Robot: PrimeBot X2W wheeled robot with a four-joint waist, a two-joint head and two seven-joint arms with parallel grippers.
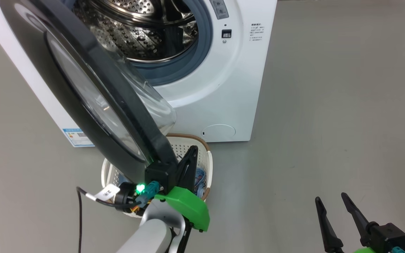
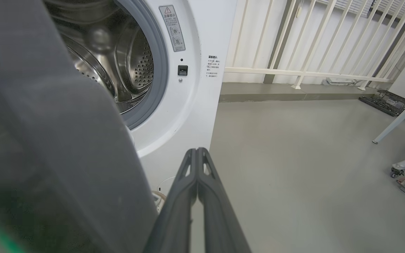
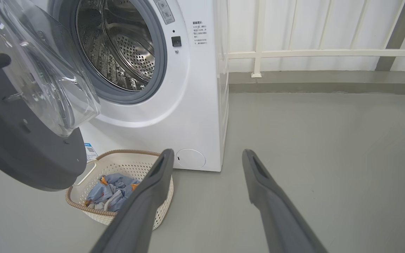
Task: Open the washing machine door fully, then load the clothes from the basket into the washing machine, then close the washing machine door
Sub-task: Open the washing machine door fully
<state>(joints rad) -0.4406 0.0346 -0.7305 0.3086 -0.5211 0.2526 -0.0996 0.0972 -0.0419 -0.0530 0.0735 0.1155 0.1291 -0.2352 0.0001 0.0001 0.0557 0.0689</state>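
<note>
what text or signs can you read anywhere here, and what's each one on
"温馨提示", under a red warning triangle: heading of the grey sticker beside the washing machine opening; its finer print is too small to read.
Black print block on the white front: too small to read.
Blue energy label low on the front: blurred.
White tag on the cable: dark marks, illegible.

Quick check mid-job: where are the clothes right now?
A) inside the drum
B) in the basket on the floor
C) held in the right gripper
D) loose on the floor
B: the right wrist view shows the clothes lying in the basket, the visible part of the drum is bare, and the right gripper is open and holds nothing.
</note>
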